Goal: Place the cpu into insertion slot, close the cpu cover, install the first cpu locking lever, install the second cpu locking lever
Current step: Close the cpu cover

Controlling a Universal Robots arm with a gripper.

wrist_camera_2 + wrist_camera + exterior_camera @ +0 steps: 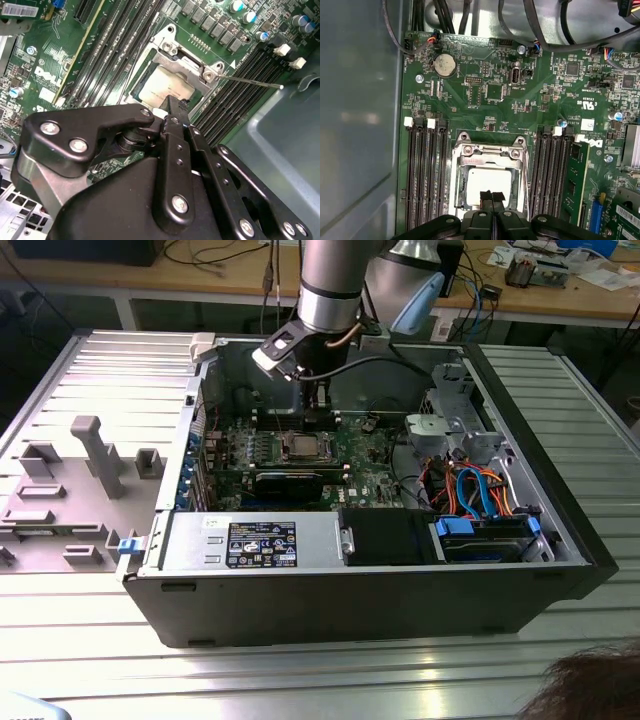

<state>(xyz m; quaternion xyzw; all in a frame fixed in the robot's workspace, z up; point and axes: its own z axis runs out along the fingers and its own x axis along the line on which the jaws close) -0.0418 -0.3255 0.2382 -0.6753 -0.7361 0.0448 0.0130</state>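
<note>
Snugly in the insertion slot (454, 175) sits the cpu (487, 179), its pale top showing through the window of the cpu cover (490, 159), which lies flat over it. The pincer (491, 196) is poised over the chip's near edge, clenched on nothing (its two black tips press together). In the second wrist view a thin lever (250, 81) juts from the socket's corner across the memory slots (235, 102). Around them spreads the green board (490, 100), inside an open computer case (400, 590) on the table (300, 680).
</note>
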